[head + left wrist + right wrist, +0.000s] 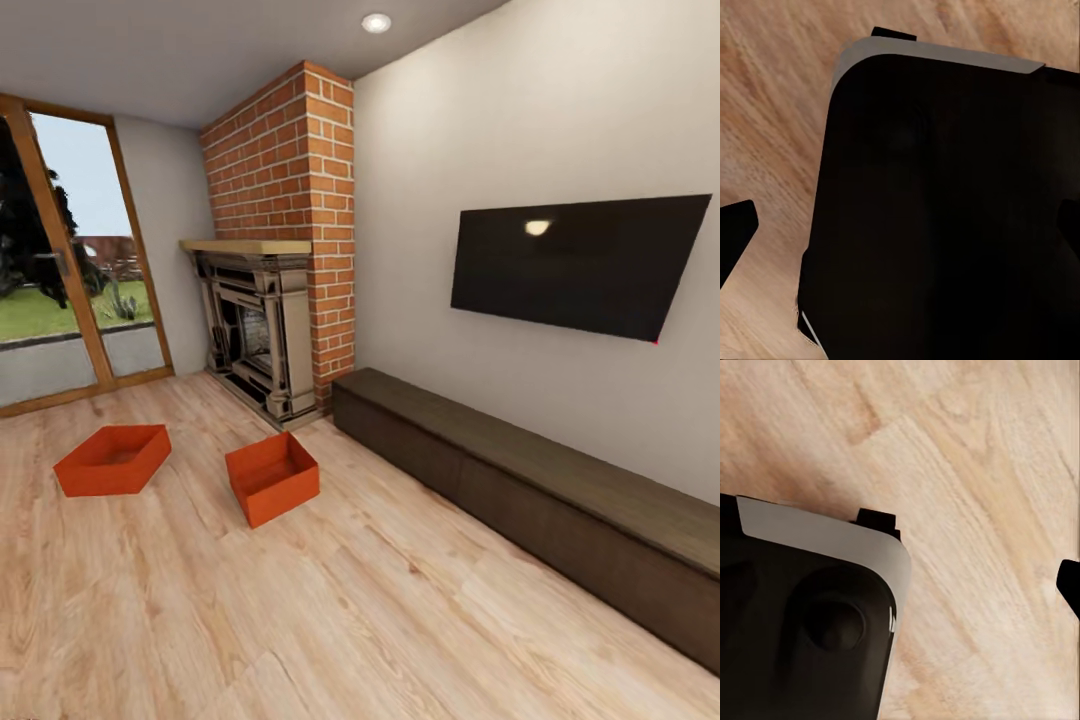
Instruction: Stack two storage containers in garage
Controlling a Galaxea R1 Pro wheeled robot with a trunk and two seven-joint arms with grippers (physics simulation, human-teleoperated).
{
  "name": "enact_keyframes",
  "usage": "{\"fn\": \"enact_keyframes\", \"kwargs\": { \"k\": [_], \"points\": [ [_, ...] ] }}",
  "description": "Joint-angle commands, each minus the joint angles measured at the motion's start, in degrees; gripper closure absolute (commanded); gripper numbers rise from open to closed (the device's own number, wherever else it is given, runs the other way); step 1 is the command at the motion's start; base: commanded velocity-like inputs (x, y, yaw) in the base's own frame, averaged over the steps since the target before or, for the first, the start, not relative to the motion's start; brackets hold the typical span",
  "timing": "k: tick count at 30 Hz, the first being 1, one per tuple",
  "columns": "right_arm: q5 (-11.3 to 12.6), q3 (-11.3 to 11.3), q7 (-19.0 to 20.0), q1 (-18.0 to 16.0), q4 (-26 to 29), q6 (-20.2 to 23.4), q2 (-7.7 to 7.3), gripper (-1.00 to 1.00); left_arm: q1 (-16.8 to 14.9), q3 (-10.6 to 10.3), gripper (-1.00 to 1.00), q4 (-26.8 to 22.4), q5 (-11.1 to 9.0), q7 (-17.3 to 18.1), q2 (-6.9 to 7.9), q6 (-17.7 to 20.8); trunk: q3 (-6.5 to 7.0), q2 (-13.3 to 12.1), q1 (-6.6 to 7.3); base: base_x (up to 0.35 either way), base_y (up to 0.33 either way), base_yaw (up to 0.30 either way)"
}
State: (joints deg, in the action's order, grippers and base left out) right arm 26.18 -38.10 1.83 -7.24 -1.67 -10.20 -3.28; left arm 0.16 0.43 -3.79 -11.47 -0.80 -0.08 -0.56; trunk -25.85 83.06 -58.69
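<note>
Wood-plank floor (350,620) lies nearest; two orange-red storage containers (113,459) (272,477) sit apart before the brick fireplace (275,300); both grippers' jaw state cannot be told.

Light wood-plank floor (400,620) under me, red-brick fireplace (275,300) far ahead, black TV (580,262) on my right wall, long dark bench (540,490) below, glass door (70,270) far left.
</note>
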Motion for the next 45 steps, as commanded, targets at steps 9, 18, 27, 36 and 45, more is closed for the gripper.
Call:
{"fn": "enact_keyframes", "kwargs": {
  "k": [9, 18, 27, 36, 45],
  "points": [
    [0.7, -0.3, 0.1, -0.1, -0.2, -0.5, 0.07, -1.0, 0.0, 0.0, -1.0, -0.1, -0.3, -0.1, -0.01, -0.1, -0.05, 0.0, -0.03, 0.322, -0.041, 0.274],
    [0.7, -0.3, 0.1, -0.1, -0.2, -0.5, 0.09, -1.0, 0.0, 0.0, -1.0, -0.1, -0.3, -0.1, -0.09, -0.1, -0.05, 0.0, -0.03, 0.318, -0.092, 0.243],
    [0.8, -0.3, 0.2, -0.1, -0.2, -0.5, 0.12, -1.0, 0.0, 0.1, -1.0, -0.1, -0.3, -0.1, -0.1, -0.1, -0.05, 0.0, -0.03, 0.308, -0.109, 0.018],
    [0.7, -0.4, 0.2, -0.1, -0.2, -0.4, 0.06, -1.0, 0.0, 0.0, -1.0, 0.0, -0.3, -0.1, -0.1, -0.1, -0.05, 0.0, -0.03, 0.307, -0.114, 0.0],
    [0.7, -0.4, 0.1, -0.1, -0.2, -0.3, 0.07, -1.0, 0.0, 0.0, -1.0, 0.0, -0.3, -0.1, -0.08, -0.1, -0.05, 0.0, -0.03, 0.306, -0.12, 0.044]
  ]
}}
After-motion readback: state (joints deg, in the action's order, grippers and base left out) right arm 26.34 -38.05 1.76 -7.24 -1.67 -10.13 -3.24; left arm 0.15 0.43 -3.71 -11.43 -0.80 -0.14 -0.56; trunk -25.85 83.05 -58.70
